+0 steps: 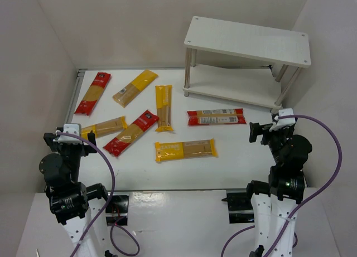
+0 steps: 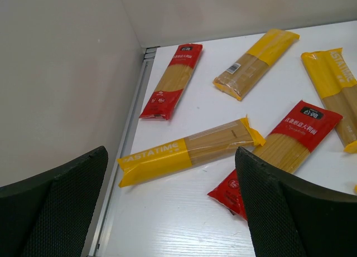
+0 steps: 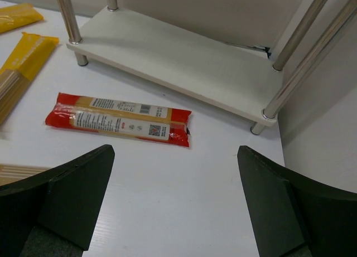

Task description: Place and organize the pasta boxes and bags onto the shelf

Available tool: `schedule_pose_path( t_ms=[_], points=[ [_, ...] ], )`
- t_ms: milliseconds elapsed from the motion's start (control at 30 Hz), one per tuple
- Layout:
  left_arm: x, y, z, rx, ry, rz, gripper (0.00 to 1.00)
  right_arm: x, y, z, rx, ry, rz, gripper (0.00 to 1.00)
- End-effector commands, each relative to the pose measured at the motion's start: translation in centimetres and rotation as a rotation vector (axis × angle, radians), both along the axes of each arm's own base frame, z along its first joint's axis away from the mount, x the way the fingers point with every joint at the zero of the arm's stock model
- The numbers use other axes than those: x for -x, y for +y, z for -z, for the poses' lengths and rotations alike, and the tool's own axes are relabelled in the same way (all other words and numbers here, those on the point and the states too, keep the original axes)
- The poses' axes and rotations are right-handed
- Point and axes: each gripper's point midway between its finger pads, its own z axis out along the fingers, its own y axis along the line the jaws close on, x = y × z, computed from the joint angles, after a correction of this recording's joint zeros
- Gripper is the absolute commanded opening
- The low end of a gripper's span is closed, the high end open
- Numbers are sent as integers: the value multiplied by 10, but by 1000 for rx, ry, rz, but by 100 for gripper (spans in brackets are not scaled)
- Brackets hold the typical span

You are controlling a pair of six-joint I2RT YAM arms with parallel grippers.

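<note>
White two-tier wooden shelf [image 1: 248, 39] upper right of frame. Seven long yellow and red spaghetti packs [image 1: 186, 150] flat on white counter [image 1: 234, 156], centre-left. Left hand [image 2: 170, 168], right hand [image 3: 175, 156]: fingers spread wide, gripping nothing.

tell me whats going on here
Two robot arms are about to shelve pasta, but nothing has been placed yet. Seven spaghetti packs lie scattered flat on the table, and the shelf shows no pack on it. The left gripper and the right gripper are both open and empty.
</note>
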Motion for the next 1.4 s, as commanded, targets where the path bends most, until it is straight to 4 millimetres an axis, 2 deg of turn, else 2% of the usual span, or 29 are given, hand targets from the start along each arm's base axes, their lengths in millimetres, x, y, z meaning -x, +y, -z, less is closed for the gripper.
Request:
schedule_pose_path(
  t_ms=[0, 100, 467, 667, 700, 733, 767, 833, 867, 1000, 1033, 1067, 1200, 1367],
  points=[
    [-1, -2, -6, -20, -23, 14, 100, 3, 5, -7, 37, -21, -40, 100],
    [-1, -2, -6, -20, -23, 14, 100, 9, 22, -1, 85, 7, -155, 100],
    [-1, -2, -6, -20, -23, 14, 100, 10, 24, -3, 96, -4, -166, 100],
    [2, 1, -8, -33, -30, -1, 100, -2, 38, 6, 109, 95, -301, 100],
    [2, 1, -8, -33, -30, -1, 100, -8, 43, 21, 88, 170, -351, 100],
    [2, 1, -8, -33, -30, -1, 100, -11, 49, 20, 92, 190, -389, 100],
    [2, 2, -8, -34, -30, -10, 100, -11, 67, 24, 98, 215, -486, 100],
    [1, 5, -6, -29, -20, -19, 100, -20, 89, 40, 109, 315, -595, 100],
    [1, 5, -6, -29, -20, -19, 100, -17, 111, 49, 158, 352, -677, 100],
    [-2, 9, -3, -3, -5, -40, 100, -14, 151, 92, 334, 505, -828, 100],
    [-2, 9, -5, -7, -13, -40, 100, -12, 160, 111, 371, 562, -864, 100],
    [-2, 12, -5, -7, -13, -55, 100, -1, 174, 123, 449, 578, -924, 100],
    [-4, 17, -1, 9, 4, -75, 100, 11, 193, 168, 657, 623, -1011, 100],
    [-8, 20, 0, 23, 13, -85, 100, -4, 209, 202, 773, 602, -1105, 100]
  ],
)
